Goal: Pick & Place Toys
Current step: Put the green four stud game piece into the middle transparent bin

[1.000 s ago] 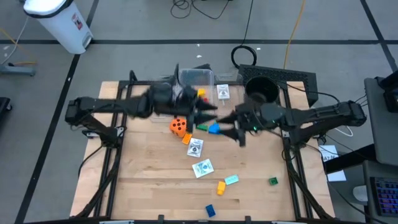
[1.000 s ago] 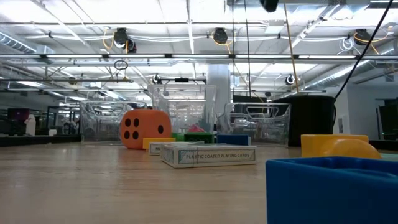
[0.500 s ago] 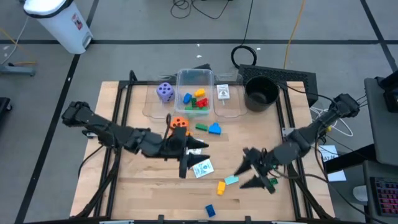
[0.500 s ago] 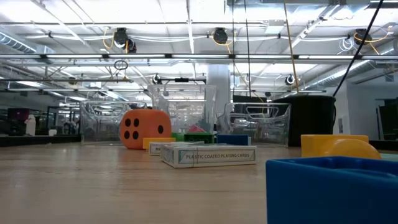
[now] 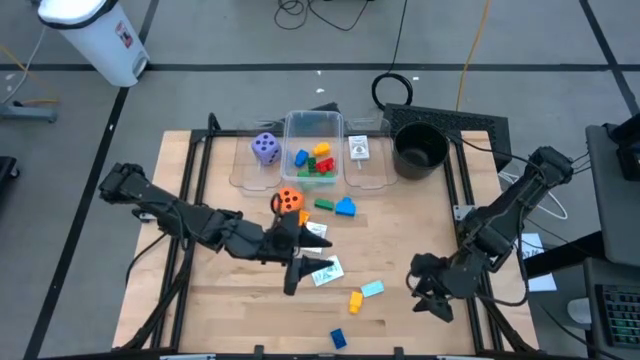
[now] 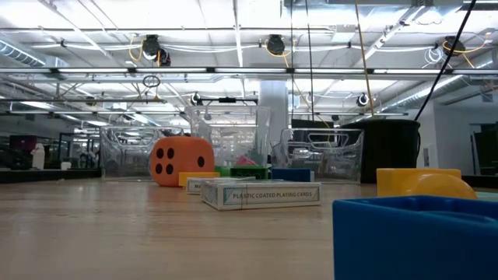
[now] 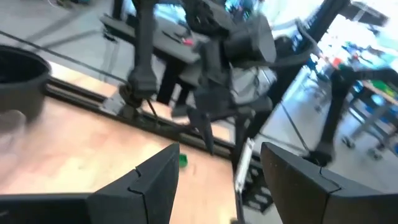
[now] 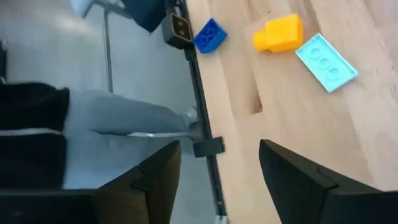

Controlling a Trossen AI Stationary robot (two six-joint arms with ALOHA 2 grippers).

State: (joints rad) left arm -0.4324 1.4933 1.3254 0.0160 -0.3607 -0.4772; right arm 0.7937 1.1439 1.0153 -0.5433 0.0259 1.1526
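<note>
Left gripper [image 5: 305, 262] hovers mid-table, fingers spread and empty, right over the white cards [image 5: 326, 270] just below the orange die [image 5: 288, 201]. Right gripper [image 5: 432, 297] hangs near the table's [image 5: 230, 300] right front edge, fingers apart, nothing held. Yellow block [image 8: 280, 32], teal block [image 8: 326, 62] and blue block [image 8: 210, 35] lie near the front edge. More blocks fill the clear tub [image 5: 313, 125] at the back edge.

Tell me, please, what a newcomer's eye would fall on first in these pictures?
Probably the two dark arms reaching over the wooden table: the left gripper, open, over the white cards at mid-table, and the right gripper, open, near the table's right edge. Next, the orange die beside the clear tub of bright blocks.
</note>
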